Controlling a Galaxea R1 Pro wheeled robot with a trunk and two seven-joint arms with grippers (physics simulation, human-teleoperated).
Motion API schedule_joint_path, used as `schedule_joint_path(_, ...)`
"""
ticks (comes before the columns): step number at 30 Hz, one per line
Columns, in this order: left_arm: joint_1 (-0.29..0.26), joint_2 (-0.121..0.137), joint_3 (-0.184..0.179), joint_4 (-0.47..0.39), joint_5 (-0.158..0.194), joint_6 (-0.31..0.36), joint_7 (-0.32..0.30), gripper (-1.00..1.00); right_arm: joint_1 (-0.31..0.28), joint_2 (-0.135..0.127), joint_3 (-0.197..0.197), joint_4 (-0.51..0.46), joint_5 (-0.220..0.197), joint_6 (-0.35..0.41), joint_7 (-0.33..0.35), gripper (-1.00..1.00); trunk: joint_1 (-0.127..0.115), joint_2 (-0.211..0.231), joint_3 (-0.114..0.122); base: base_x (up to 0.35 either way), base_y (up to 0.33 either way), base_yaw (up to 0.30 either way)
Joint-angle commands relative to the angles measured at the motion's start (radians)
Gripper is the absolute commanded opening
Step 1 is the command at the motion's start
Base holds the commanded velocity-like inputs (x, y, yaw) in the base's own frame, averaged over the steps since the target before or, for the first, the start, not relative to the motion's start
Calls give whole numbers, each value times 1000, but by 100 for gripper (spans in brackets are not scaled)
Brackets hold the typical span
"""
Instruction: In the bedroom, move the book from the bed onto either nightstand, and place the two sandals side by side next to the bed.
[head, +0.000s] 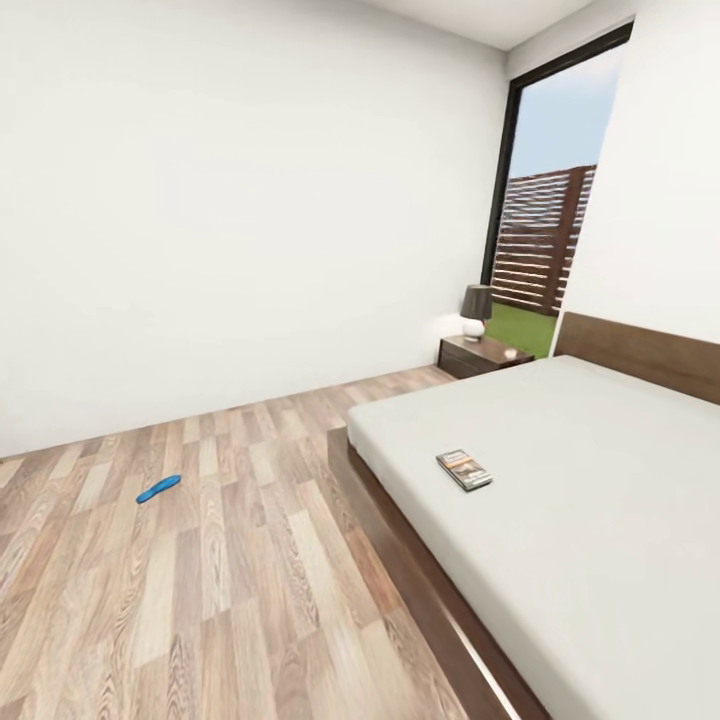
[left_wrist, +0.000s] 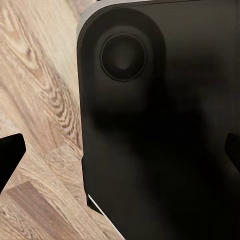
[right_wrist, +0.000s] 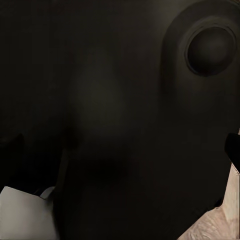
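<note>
The head view shows the bed (head: 600, 480) with a pale mattress on a dark wood frame at the right. The small dark book (head: 464, 469) lies flat on the mattress near its left edge. One blue sandal (head: 159, 488) lies on the wood floor, well left of the bed. A dark nightstand (head: 484, 355) stands beside the headboard by the window. My left gripper (left_wrist: 120, 155) hangs open over the floor, facing a dark part of my own body. In the right wrist view my right gripper (right_wrist: 120, 150) is open too, with nothing between its fingers.
A lamp (head: 476, 310) with a dark shade and a small white object (head: 511, 353) stand on the nightstand. A tall dark-framed window (head: 545, 210) is behind it. A white wall (head: 250, 200) runs along the far side, with wood-plank floor (head: 230, 580) between it and the bed.
</note>
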Motion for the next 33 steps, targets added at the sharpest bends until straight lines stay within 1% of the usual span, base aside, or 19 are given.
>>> schedule_joint_path(1,-1,0,0,0,0,-2,0,100,0,0,0,-1,0,-1,1,100,0,0,-1,166,-4,84)
schedule_joint_path(16,-1,0,-1,0,0,-2,0,100,0,0,0,0,1,-1,1,100,0,0,-1,164,-1,44)
schedule_joint_path(27,-1,0,-1,0,0,-2,0,100,0,0,1,0,1,-1,1,100,0,0,-1,71,-8,202)
schedule_joint_path(33,-1,0,-1,0,0,-2,0,100,0,0,0,-2,2,-1,1,100,0,0,-1,65,-117,100)
